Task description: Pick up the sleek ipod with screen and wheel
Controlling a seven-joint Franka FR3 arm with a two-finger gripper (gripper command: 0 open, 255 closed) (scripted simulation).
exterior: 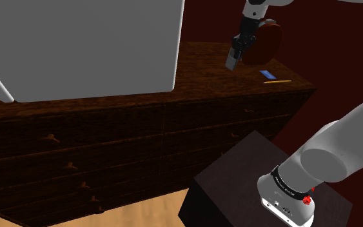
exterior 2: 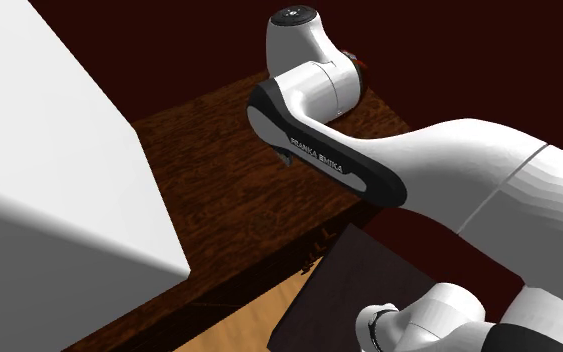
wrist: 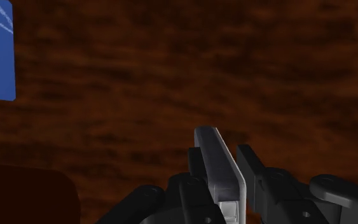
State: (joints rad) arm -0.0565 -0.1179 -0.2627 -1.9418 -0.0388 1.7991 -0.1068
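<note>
A slim grey ipod [wrist: 220,164] stands edge-on between my black fingers, clasped by them, and it is lifted clear of the dark wooden dresser top [wrist: 171,76]. In the shoulder view the gripper [exterior: 233,59] hangs above the back right part of the dresser [exterior: 193,64], with the grey ipod [exterior: 231,60] sticking out below the fingers. In the second exterior view the arm's white and black links [exterior 2: 329,150] cover the hand.
A blue card [exterior: 268,75] and a yellow pencil [exterior: 277,82] lie on the dresser near its right end. A dark brown rounded object [exterior: 268,40] stands just behind the gripper. A large white box [exterior: 77,45] takes up the dresser's left. My dark stand [exterior: 238,180] is in front.
</note>
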